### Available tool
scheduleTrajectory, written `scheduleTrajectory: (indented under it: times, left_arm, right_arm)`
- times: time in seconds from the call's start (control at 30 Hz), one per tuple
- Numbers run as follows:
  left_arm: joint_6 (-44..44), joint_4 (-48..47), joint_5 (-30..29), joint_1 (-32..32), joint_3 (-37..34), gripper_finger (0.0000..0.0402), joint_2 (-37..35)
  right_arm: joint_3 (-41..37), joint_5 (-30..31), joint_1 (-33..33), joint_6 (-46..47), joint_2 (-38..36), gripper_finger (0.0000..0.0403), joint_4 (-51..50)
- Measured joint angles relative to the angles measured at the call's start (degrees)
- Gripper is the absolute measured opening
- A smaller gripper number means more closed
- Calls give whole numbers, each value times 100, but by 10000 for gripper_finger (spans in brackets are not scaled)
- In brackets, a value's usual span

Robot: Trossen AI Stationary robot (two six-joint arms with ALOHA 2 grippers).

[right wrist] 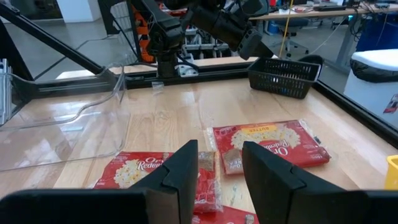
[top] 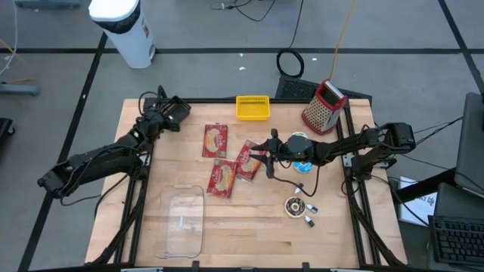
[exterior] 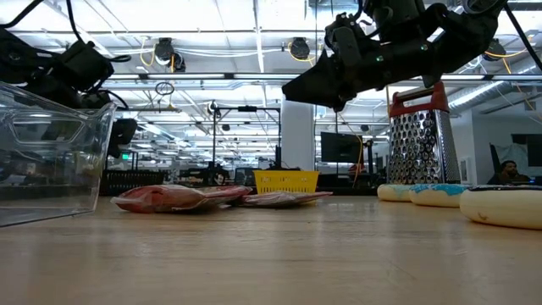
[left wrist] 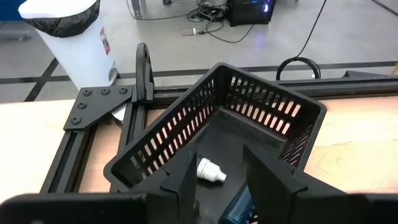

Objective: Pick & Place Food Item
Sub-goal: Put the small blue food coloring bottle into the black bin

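Three red popcorn packets (top: 215, 140), (top: 221, 180), (top: 246, 161) lie flat on the wooden table. My right gripper (top: 266, 157) hovers open and level above the packet nearest it (right wrist: 211, 177), well clear of the table, as the low view shows (exterior: 292, 88). My left gripper (left wrist: 217, 183) stands open at the far left corner, just above a black mesh basket (left wrist: 261, 118) that holds a small white part (left wrist: 210, 170). Nothing is between either pair of fingers.
A clear plastic container (top: 181, 219) sits near the front left. A yellow basket (top: 252, 107) and a metal grater (top: 325, 106) stand at the far edge. Toy donuts (top: 299, 143), (top: 295, 205) and small parts lie on the right. A white bin (top: 125, 30) stands beyond the table.
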Motion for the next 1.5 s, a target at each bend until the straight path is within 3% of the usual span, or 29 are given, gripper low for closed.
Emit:
scheduleTrajectory:
  times: [0.07,0.27,0.43,0.53,0.67,0.77,0.9,1.07,1.17,1.3,1.5]
  left_arm:
    - [25,106,149,-2,0,133,0]
    - [1003,806,1508,-155,0,126,-9]
    - [1121,1209,1935,-363,0,125,-9]
    - [1122,1385,2026,-480,0,125,-9]
    - [1080,1571,2021,-553,2,125,-9]
    - [997,1675,2009,-554,2,125,-9]
    - [672,1749,2013,-557,2,125,-9]
    - [286,1743,2039,-584,2,125,-9]
    - [272,1743,2039,-634,2,124,-9]
    - [218,1741,2041,-771,2,124,-9]
    - [122,1736,2041,-1038,2,124,-9]
  right_arm:
    - [0,0,0,-72,0,114,70]
    - [0,-101,61,-157,-53,114,472]
    - [7,-399,415,-398,-652,114,70]
    - [85,104,949,-708,-1171,119,-690]
    - [512,1306,1883,-609,-1817,154,-2512]
    - [963,1990,2641,121,-2031,193,-3976]
    - [1315,2115,3518,1737,-1939,231,-5566]
    - [1314,2239,4291,4390,-1660,232,-7460]
    - [1314,1968,4732,5856,-1472,221,-8474]
    - [1314,1779,5245,7030,-1141,209,-9119]
    - [1070,1797,5615,7531,-722,207,-8998]
